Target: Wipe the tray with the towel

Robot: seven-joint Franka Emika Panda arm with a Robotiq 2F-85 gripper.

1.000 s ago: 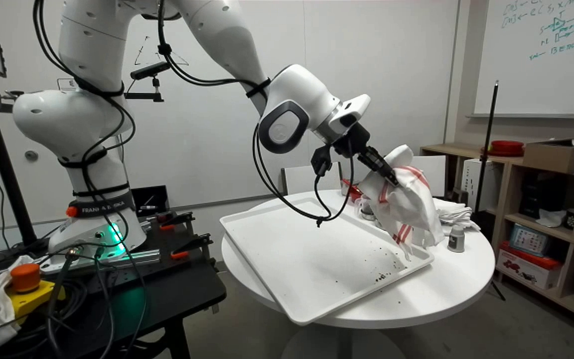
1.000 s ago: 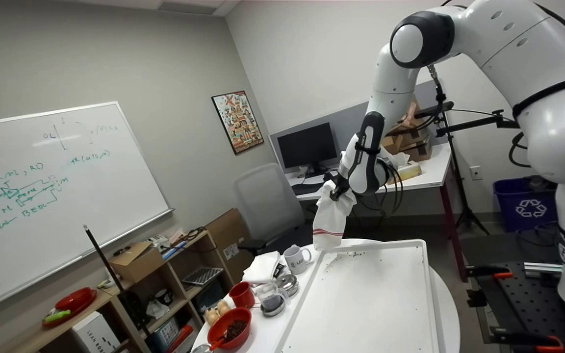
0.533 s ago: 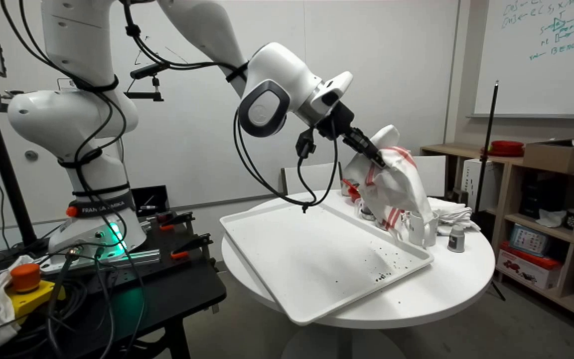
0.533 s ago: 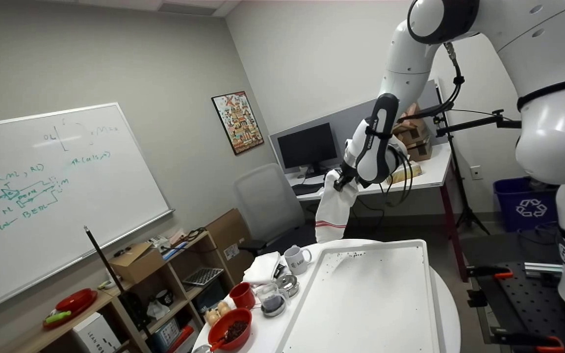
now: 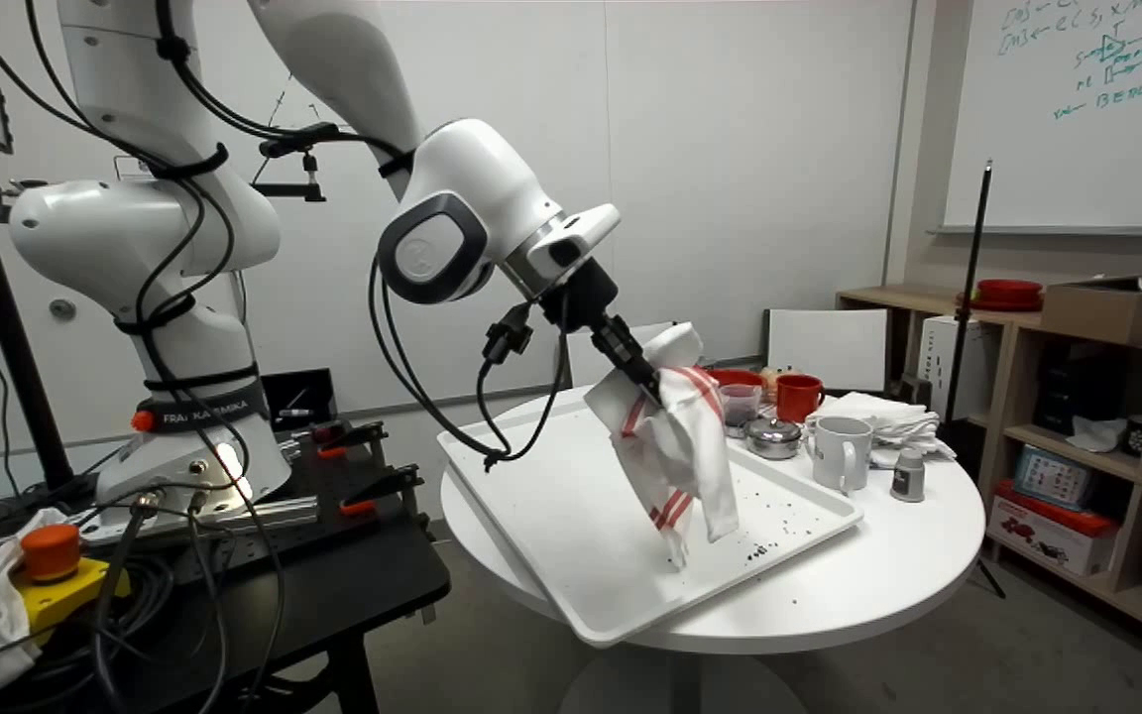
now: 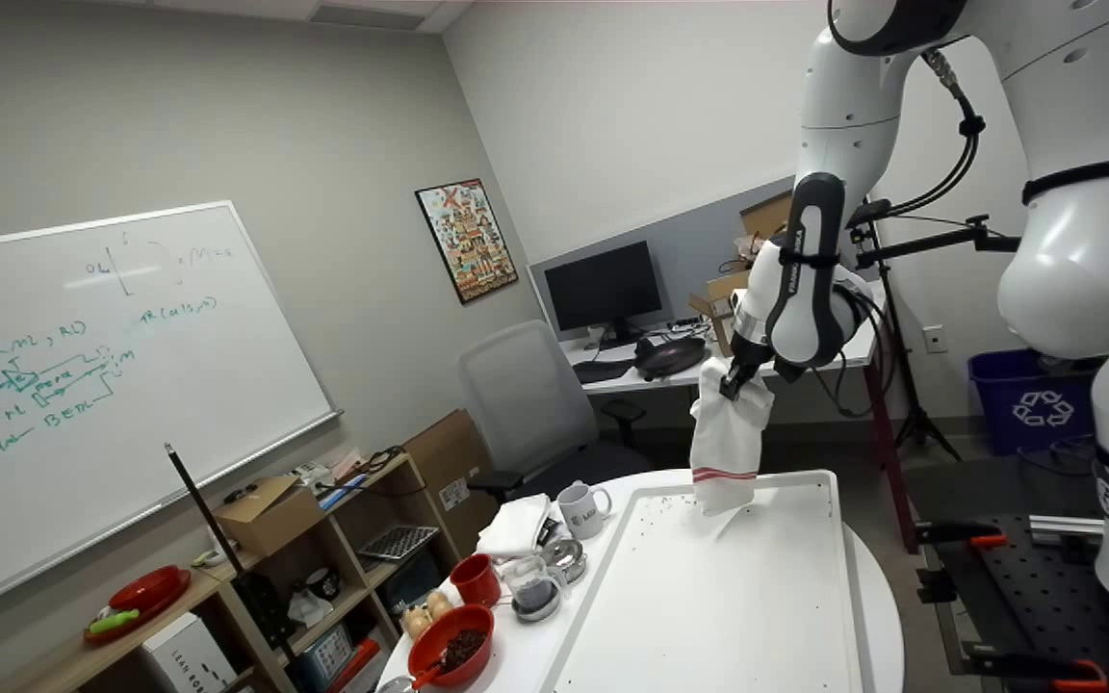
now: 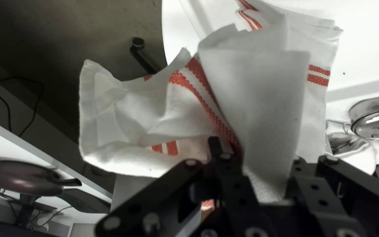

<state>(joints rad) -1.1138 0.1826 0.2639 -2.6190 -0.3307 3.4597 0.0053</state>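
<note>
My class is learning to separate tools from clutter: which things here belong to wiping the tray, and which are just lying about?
Belong to the job: gripper, towel, tray, dark specks.
Lying about: red bowl, red mug, pale mug, white cloths, small grey bottle.

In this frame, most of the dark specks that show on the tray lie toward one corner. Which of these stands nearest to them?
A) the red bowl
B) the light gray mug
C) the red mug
B: in both exterior views the light gray mug stands just off the tray near the dark specks, with the red mug and red bowl farther along that side.
</note>
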